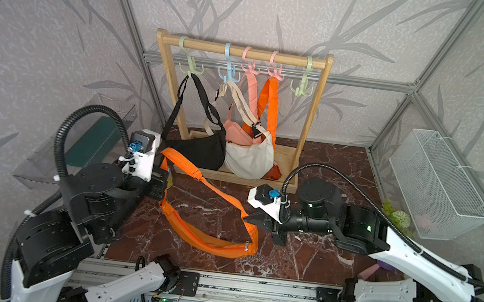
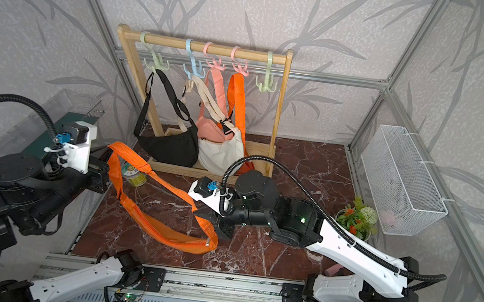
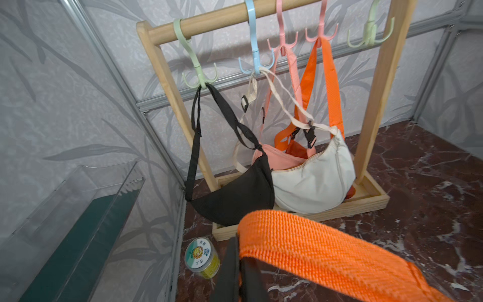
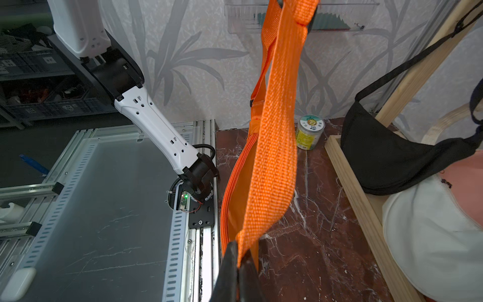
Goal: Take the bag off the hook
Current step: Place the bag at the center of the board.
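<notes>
- Dark-red marble worktop (image 1: 343,158), leaf-patterned walls behind.
- Left fingers (image 3: 228,272) and right fingers (image 4: 227,274) each clench the orange webbing strap (image 3: 300,243).
- Between them sags the orange fabric sling bag (image 1: 207,243), off the pastel plastic hooks (image 1: 302,87).
- Risk: spreading the arms could tug the strap from either pinch.

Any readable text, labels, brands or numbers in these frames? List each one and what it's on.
On the jar lid: round label with a cartoon picture and a few characters, too small and blurred to read.
On the orange bag, black bag, white bag and pink bag: no print visible.
Nothing else legible: no other words, numbers or signs.
</notes>
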Tool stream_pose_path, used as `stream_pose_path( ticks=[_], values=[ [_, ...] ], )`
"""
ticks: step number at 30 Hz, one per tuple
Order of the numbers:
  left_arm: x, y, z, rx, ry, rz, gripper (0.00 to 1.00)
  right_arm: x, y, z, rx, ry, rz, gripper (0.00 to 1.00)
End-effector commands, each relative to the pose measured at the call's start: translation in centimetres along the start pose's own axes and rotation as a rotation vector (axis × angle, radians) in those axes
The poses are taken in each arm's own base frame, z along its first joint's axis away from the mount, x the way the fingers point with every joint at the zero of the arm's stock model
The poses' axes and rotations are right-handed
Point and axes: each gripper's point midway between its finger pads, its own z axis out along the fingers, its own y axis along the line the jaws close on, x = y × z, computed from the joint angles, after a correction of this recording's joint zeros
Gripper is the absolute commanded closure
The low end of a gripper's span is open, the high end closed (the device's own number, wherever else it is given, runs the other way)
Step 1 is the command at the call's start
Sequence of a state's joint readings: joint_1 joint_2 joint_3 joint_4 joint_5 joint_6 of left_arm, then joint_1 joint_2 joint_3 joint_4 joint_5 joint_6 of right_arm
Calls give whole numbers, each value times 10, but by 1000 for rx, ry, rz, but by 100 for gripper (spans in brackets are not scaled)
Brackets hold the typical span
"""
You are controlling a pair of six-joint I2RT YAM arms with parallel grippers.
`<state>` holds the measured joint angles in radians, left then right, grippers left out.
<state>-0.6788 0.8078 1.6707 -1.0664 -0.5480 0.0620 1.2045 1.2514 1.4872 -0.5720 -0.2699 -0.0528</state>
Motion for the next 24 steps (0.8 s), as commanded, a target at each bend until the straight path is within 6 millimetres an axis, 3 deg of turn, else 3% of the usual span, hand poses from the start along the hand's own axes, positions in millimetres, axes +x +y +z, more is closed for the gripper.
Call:
stream_pose_path(
  ticks=[1,5,9,12,20,24],
  values=[
    [26,24,20,-244,73,132,100,19,-5,24,3,40,82,100],
    [47,13,55,-356,77,240,100,42,-44,52,174,106,112,100],
    [55,4,85,-357,55,190,100,54,-88,66,292,117,188,100],
    [68,8,108,-340,90,120,100,59,-113,73,343,105,214,100],
    [102,25,148,-360,148,54,100,75,-149,103,404,161,202,100],
    [123,29,161,-353,175,13,100,82,-153,119,396,184,231,100]
  ],
)
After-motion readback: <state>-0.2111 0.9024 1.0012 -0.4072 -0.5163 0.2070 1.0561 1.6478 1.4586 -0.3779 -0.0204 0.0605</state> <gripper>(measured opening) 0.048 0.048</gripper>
